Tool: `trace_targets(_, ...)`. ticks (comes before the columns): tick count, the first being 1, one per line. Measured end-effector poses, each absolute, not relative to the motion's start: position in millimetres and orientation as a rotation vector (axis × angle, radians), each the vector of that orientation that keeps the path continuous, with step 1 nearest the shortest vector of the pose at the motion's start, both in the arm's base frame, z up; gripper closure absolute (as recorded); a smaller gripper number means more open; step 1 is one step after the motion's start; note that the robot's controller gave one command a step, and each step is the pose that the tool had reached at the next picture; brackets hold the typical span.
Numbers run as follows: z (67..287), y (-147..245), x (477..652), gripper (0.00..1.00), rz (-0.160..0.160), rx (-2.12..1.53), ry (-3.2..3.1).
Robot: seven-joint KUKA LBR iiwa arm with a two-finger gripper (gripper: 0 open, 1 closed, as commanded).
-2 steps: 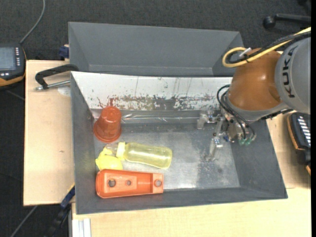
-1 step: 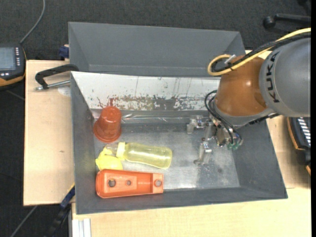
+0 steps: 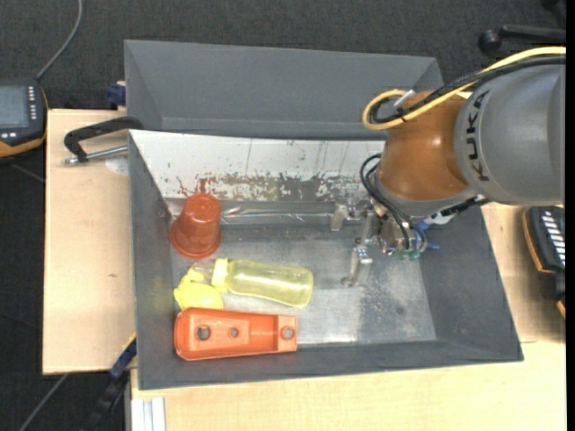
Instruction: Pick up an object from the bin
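- The bin [image 3: 454, 281] was plain grey metal; its far wall was speckled with rusty red-brown flecks, and its floor was scuffed pale.
- The cup [image 3: 197, 225] at far left was plain orange-red.
- The bottle [image 3: 267, 285] at near left was see-through pale yellow, with a solid bright yellow cap [image 3: 199, 291] at its left end.
- The flat block [image 3: 235, 332] by the near wall was orange-red with small dark holes.
- On the right, the wrist cover [image 3: 418, 155] was brownish orange, the arm [image 3: 526, 137] grey with dark lettering, and the cable [image 3: 393, 104] yellow.
- The gripper [image 3: 355, 275] was silvery metal.
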State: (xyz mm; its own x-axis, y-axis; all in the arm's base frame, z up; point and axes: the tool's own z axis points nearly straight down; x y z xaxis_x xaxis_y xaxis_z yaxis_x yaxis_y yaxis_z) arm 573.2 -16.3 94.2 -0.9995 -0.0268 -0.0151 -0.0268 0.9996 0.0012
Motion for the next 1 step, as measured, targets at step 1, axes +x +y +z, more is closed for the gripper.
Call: trace_targets(1, 77.4, 21.7, 545.2, 0.00, 0.004, -0.096, 3.138)
